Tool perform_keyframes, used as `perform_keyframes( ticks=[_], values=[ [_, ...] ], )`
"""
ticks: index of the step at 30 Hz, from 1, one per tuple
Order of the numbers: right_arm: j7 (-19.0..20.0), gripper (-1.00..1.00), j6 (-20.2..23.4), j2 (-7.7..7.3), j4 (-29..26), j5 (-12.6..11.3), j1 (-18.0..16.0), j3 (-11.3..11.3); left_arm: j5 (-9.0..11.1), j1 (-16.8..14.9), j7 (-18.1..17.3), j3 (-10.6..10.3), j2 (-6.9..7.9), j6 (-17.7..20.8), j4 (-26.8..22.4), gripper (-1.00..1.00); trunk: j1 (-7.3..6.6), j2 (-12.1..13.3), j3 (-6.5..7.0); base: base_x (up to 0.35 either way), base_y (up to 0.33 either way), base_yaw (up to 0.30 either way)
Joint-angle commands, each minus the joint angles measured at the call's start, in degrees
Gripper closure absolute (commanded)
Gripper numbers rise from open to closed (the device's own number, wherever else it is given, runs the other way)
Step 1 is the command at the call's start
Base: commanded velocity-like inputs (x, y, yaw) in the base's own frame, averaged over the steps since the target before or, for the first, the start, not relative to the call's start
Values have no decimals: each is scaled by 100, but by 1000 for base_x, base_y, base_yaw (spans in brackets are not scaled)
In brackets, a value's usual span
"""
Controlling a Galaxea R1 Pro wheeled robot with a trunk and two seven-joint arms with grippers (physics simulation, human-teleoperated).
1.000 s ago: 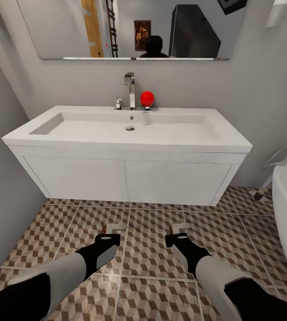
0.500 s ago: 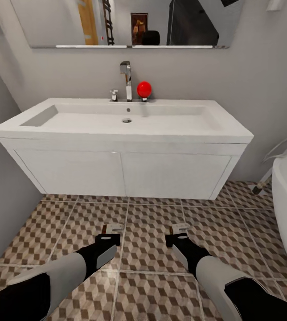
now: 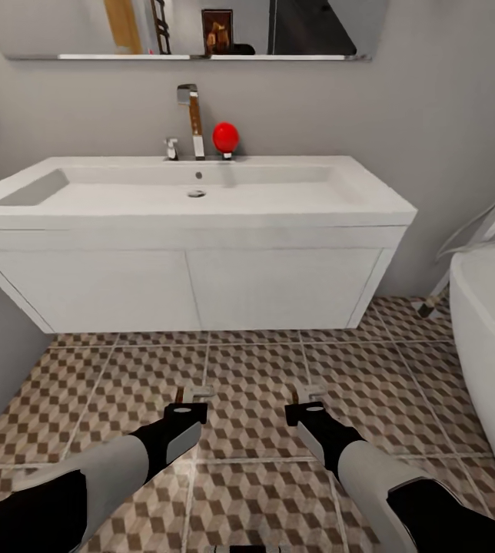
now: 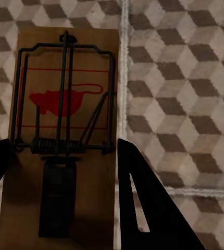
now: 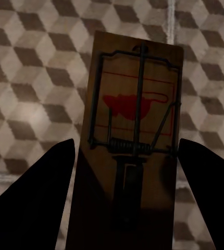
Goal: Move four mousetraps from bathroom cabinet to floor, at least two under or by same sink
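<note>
Claws (image 3: 194, 395) (image 3: 307, 395) clamp flat wooden mousetraps (image 4: 65, 140) (image 5: 130, 140).

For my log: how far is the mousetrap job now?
Done: no trap lies on the bathroom floor in view. In hand: the left gripper holds one mousetrap, the right gripper another mousetrap, facing the sink. Left: placing both.
</note>
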Motion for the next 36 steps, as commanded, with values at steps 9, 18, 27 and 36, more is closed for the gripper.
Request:
perform_keyframes(
  ticks=[9,18,27,36],
  values=[
    [-34,100,32,7,-5,-57,-2,55,-17,-6,38,-31,10,33,-12,100,197,-364,-238,0,0,-19],
    [-34,100,32,7,2,-57,-2,64,-17,-4,38,-31,11,31,-12,100,395,-725,-476,0,0,58],
    [-34,100,32,16,3,-57,-2,65,-17,-2,38,-31,13,31,-12,100,592,-1086,-714,0,0,133],
    [-34,100,32,16,2,-56,-2,65,-17,-2,38,-37,12,31,-14,100,768,-1407,-929,0,0,176]
  ],
)
